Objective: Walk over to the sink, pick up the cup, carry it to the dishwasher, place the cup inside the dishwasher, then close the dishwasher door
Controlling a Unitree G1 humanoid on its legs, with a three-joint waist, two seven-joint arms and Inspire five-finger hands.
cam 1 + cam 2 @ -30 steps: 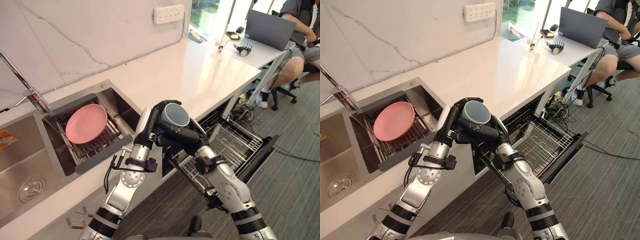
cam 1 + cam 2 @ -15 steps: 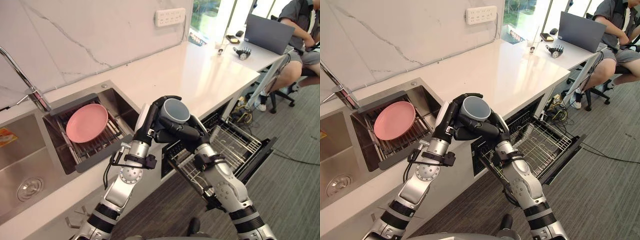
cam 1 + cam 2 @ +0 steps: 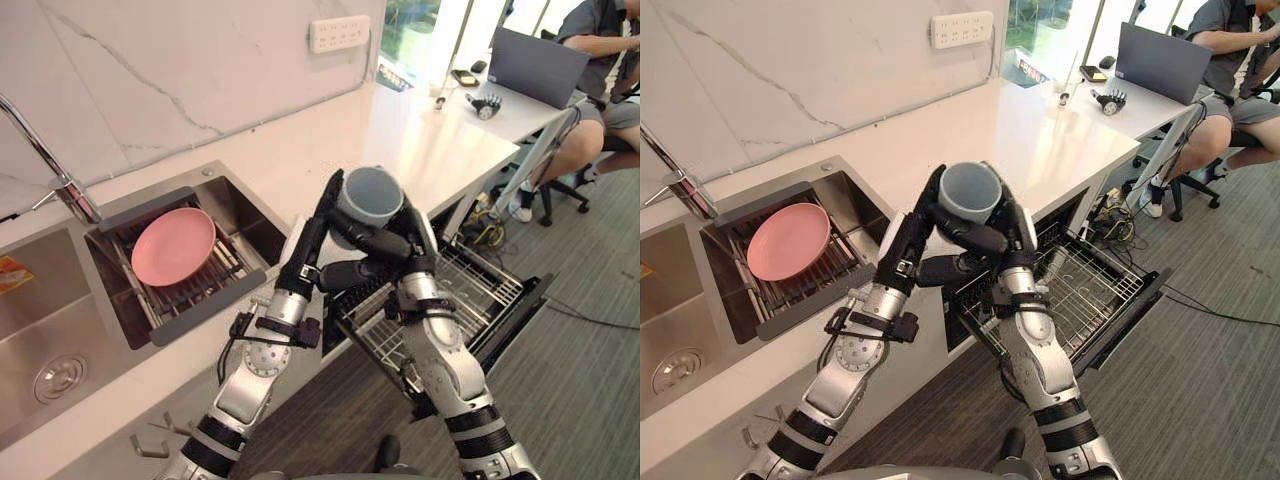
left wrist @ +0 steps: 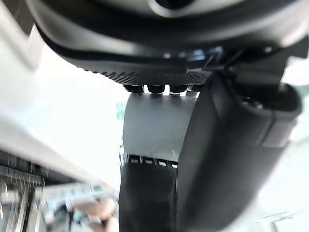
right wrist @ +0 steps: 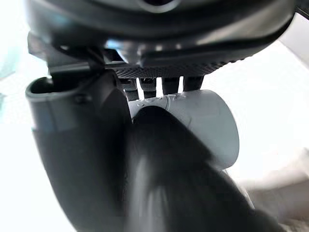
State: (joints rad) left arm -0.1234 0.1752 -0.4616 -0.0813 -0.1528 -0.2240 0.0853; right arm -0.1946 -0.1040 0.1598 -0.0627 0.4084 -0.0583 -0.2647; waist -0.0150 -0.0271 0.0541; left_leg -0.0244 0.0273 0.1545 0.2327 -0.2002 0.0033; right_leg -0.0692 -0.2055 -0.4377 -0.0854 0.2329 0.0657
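I have the cup [image 3: 370, 192] raised over the counter's [image 3: 400, 140] near edge, with the left robot hand [image 3: 318, 225] open and right robot hand [image 3: 392, 240] clamped round it. I'd move the left one clear first, then lower the cup right into the open dishwasher rack [image 3: 470, 285], slowly.

Above front edge of counter [image 3: 420, 140]: cup [image 3: 370, 193] clasped by right hand [image 3: 400, 245], on its right, with left hand open on its left. Below right, dishwasher rack [image 3: 475, 285] pulled out. Far left, plate [image 3: 172, 245] on drainer [image 3: 205, 302] in sink [image 3: 40, 300].
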